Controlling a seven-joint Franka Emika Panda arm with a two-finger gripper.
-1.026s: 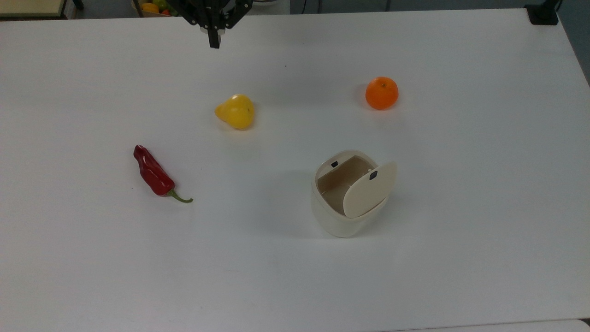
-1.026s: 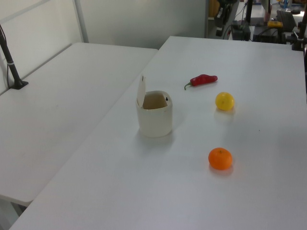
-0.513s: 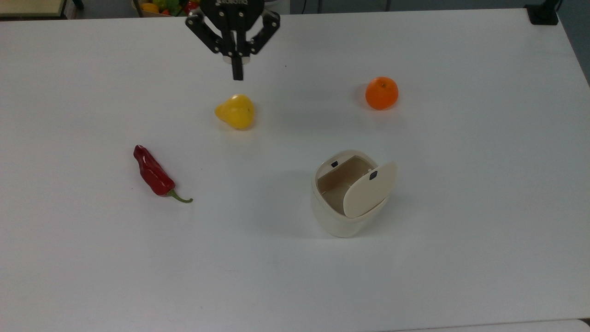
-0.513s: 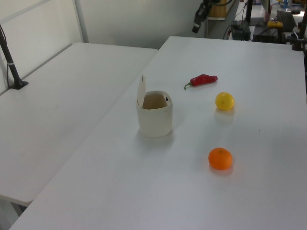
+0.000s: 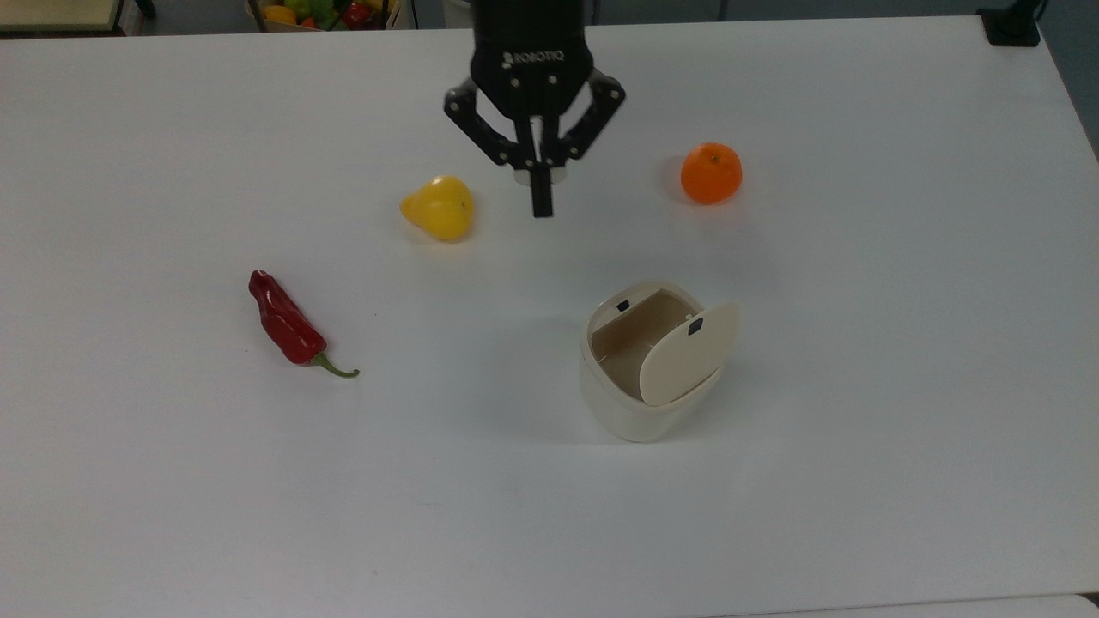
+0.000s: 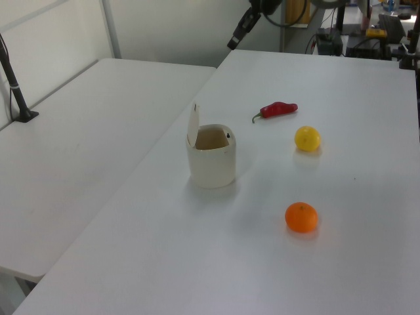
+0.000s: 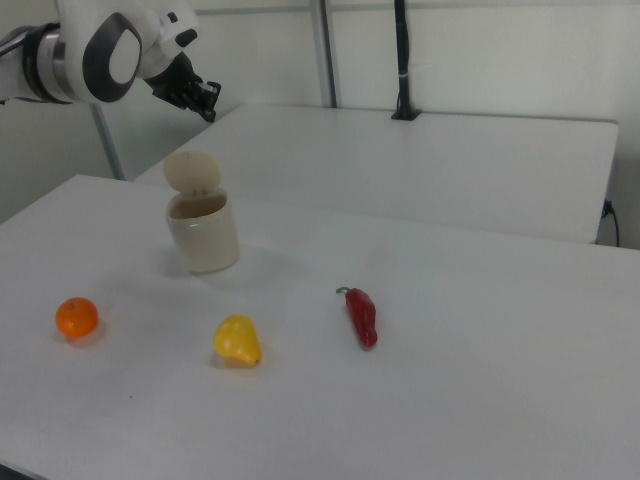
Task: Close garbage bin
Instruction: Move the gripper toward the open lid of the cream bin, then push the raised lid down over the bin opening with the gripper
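Top view: gripper [image 5: 541, 206], fingers together, hangs well beyond the bin [image 5: 631, 403], whose upright lid [image 5: 687, 352] may tip it if pushed sideways.

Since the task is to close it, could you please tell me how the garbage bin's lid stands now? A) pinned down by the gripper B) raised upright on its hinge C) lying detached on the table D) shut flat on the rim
B: the lid stands upright at the garbage bin rim, leaving the inside open.

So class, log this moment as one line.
pincer shut, above table | garbage bin lid open | no contact yet
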